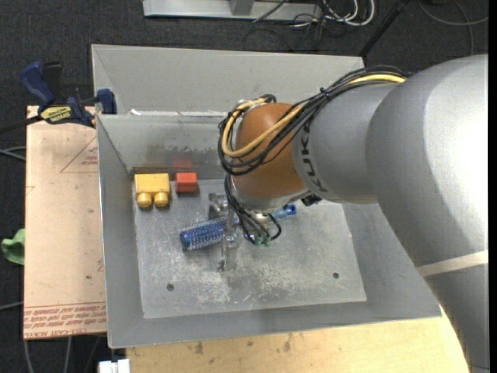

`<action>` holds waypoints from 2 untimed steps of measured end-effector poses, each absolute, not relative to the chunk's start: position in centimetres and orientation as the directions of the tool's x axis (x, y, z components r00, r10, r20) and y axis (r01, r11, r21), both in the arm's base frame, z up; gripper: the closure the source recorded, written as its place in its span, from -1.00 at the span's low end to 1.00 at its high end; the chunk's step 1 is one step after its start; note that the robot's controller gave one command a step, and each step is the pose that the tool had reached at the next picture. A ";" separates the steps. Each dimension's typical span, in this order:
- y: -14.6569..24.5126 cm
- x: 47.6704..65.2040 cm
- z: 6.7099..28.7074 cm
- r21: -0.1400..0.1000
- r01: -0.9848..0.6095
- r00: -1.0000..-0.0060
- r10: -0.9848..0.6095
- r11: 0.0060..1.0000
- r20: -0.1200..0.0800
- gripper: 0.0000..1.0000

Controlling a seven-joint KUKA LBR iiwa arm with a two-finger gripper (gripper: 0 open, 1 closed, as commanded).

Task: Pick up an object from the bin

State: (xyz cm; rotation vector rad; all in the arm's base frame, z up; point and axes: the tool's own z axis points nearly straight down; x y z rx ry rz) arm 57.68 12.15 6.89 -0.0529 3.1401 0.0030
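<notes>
My jaws hang low over the middle of the bin (116, 231), close to its floor, and I cannot tell whether they are spread or pressed together, since my own wrist and a tangle of wires hide most of them from above. Just beside them, toward the left, lies a blue brush (203, 235), a short bar with a stubbly, bristled top. It lies flat on the floor at a slight slant, its right end higher in the view and reaching up against my jaws. Whether that end is between them or only touching them, I cannot tell. Right above my jaws sits the rounded orange cover (264, 150) of my wrist, with yellow and black cables (230, 134) looping over its left side. A small blue bit (289, 209) peeks out at the cover's lower right edge, and I cannot make out what it is. Further left and toward the back wall, well apart from the brush, a yellow block (151, 189) with two round knobs on its near side rests on the floor. A smaller red block (185, 181) stands just beside it on the right. The bin floor around the brush is scuffed with pale dust and scratches. My thick grey arm (404, 146) stretches away to the right, across the bin's right wall.
</notes>
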 end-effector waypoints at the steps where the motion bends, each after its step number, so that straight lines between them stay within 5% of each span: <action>1: 12.1 57.7 6.9 0.002 -0.033 -0.999 -0.033 0.999 -0.001 1.00; 2: 12.2 57.7 7.7 0.002 -0.032 -0.999 -0.032 0.999 -0.001 1.00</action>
